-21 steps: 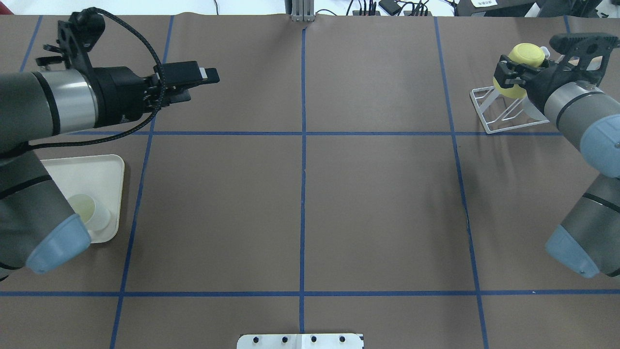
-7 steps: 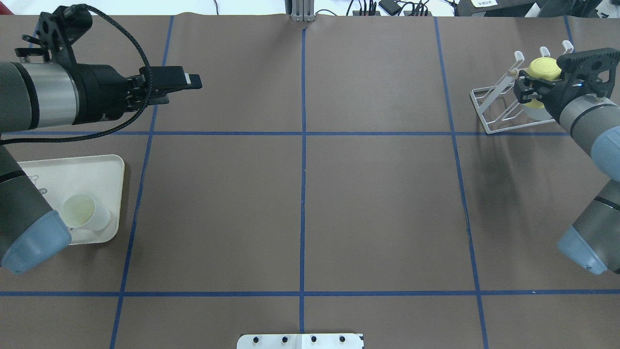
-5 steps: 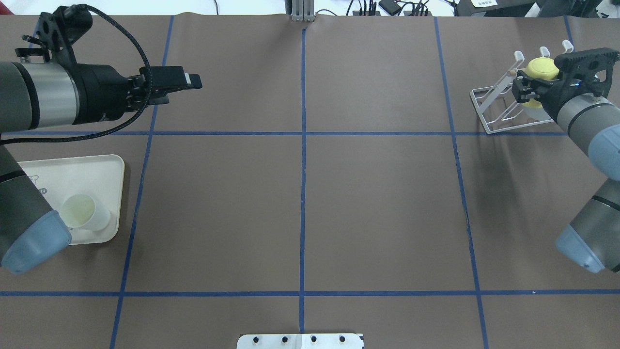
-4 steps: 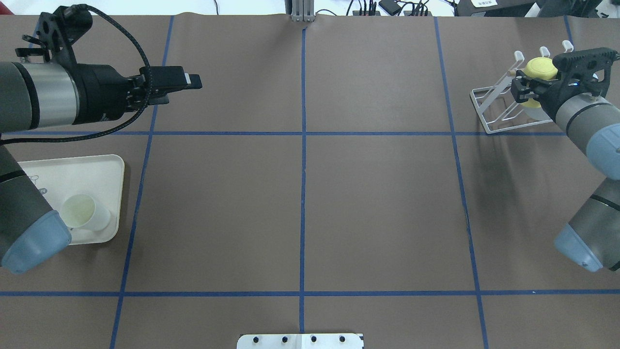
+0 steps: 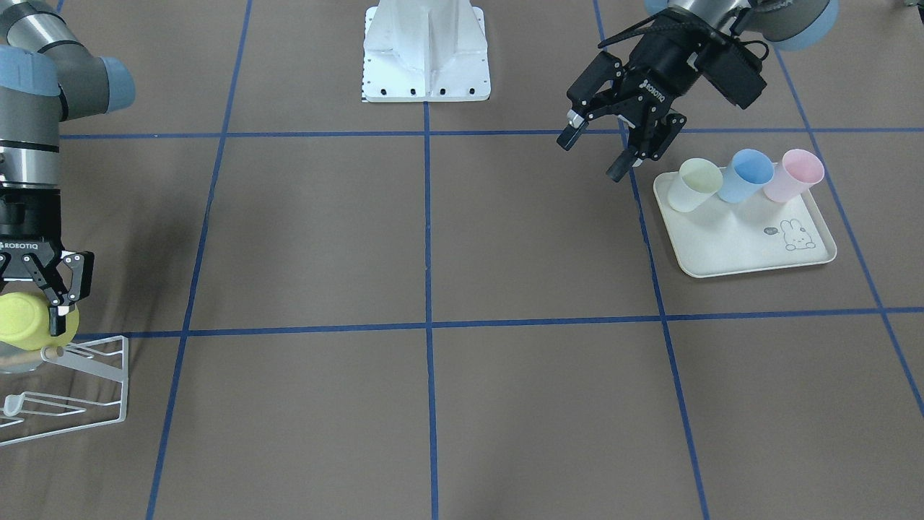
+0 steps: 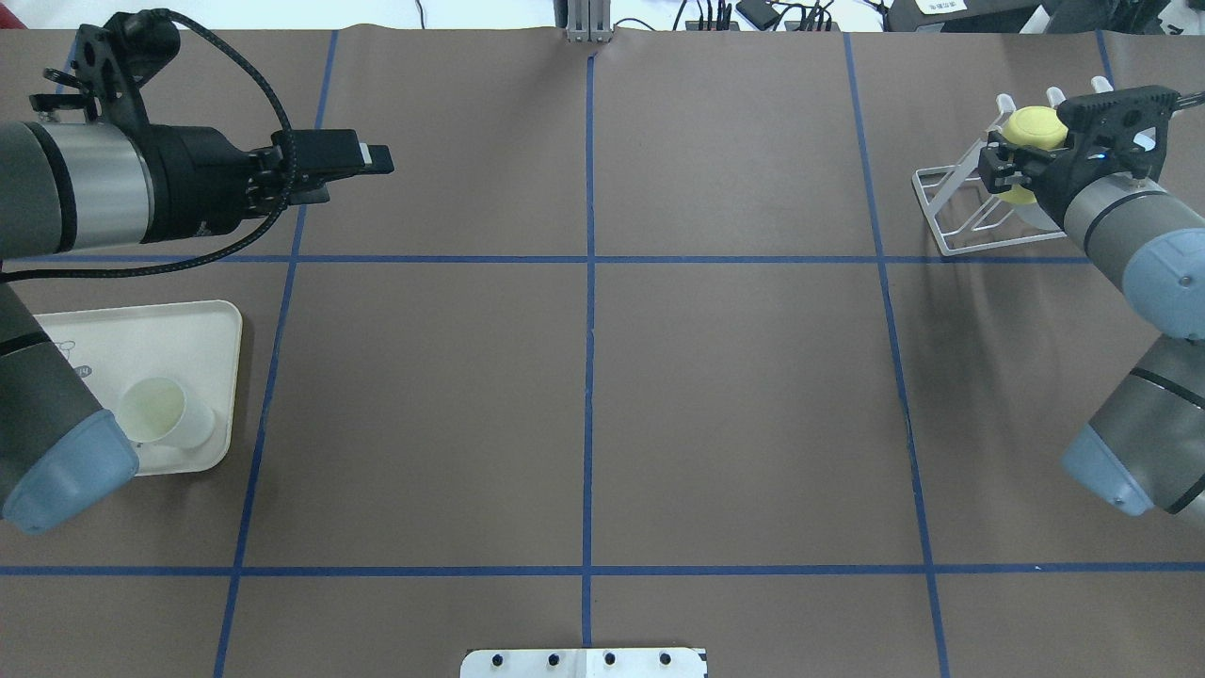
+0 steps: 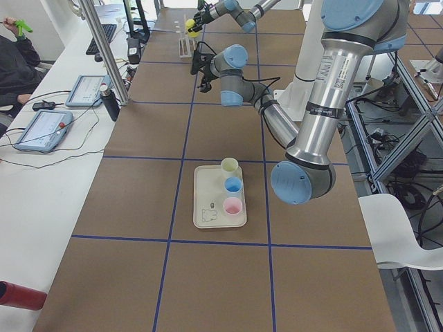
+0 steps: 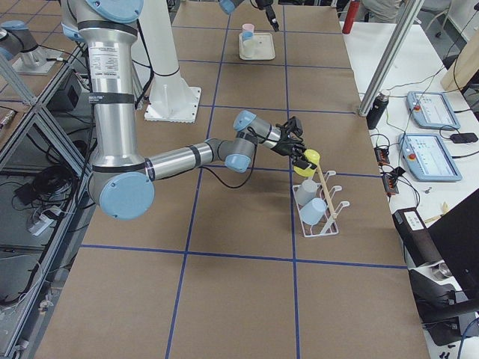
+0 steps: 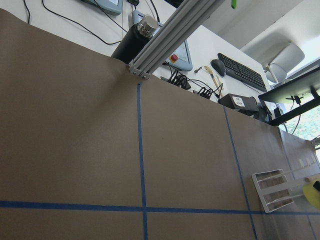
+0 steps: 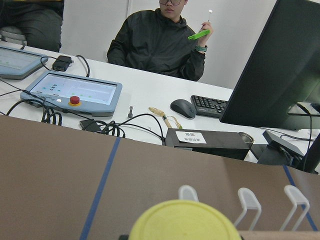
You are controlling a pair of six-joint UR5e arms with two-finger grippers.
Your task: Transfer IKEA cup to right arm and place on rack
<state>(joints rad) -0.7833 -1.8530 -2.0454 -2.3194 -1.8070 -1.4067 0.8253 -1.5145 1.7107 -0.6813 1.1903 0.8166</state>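
A: How far along is the task, in your view?
B: I judge the hand-over is done, because the yellow cup [image 5: 18, 328] is in the right gripper [image 5: 30, 320] and not in the left one. What is left is the last part: to set the cup on the rack [image 5: 124, 375] and let it go.
A: Is the right gripper closed?
B: Yes, its fingers are clamped on the sides of the cup. The cup seems turned over, with its closed bottom upward. The left gripper [image 5: 590, 155] has its fingers apart and holds nothing. It hangs near the tray [image 5: 736, 249], where three other cups [image 5: 743, 175] stand.
A: And where is the cup relative to the rack?
B: At the high end of the rack, over the slanted prongs and just beside the wooden stick [image 8: 323, 185]. I cannot tell if it sits on a prong or only hangs above it, so I would not call the placing finished
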